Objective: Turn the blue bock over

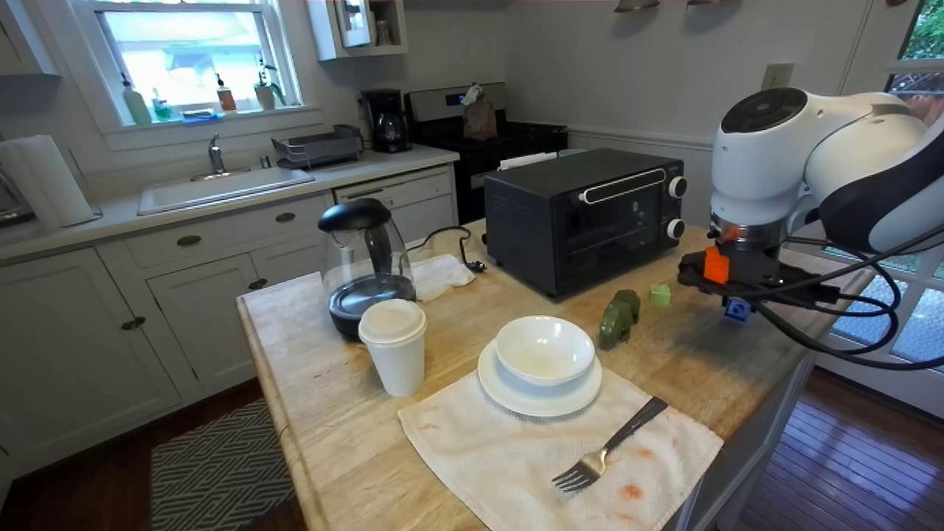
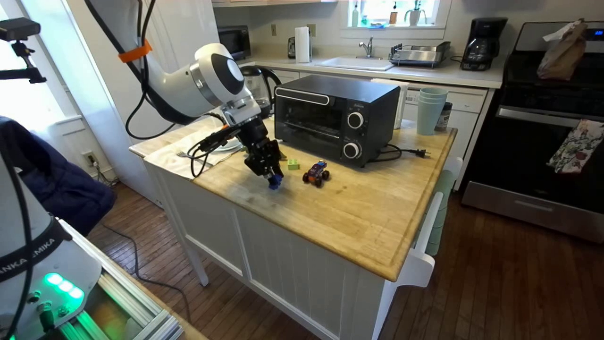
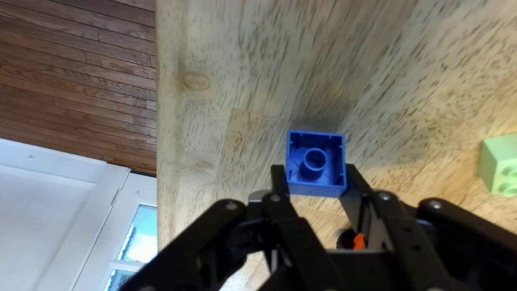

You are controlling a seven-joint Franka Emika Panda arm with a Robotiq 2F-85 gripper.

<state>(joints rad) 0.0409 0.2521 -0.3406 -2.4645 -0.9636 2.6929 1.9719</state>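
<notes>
Apparently at the turning stage, grips the blue block (image 3: 316,163) hollow-side toward the wrist view, in a tool (image 3: 315,173) closed to its width, above or touching the table (image 2: 363,210); next likely needs a wrist roll.

The wooden tabletop (image 2: 358,212) is carrying a toaster oven (image 1: 586,225), kettle (image 1: 372,264), lidded cup (image 1: 395,348), cloth (image 1: 509,457), figurine (image 1: 619,318), green block (image 1: 660,294) and toy truck (image 2: 316,174).

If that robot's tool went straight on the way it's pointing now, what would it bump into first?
Most likely the wooden tabletop: the tool points down at it, and the blue block it grips would touch first. Any gap beneath is hard to judge.
</notes>
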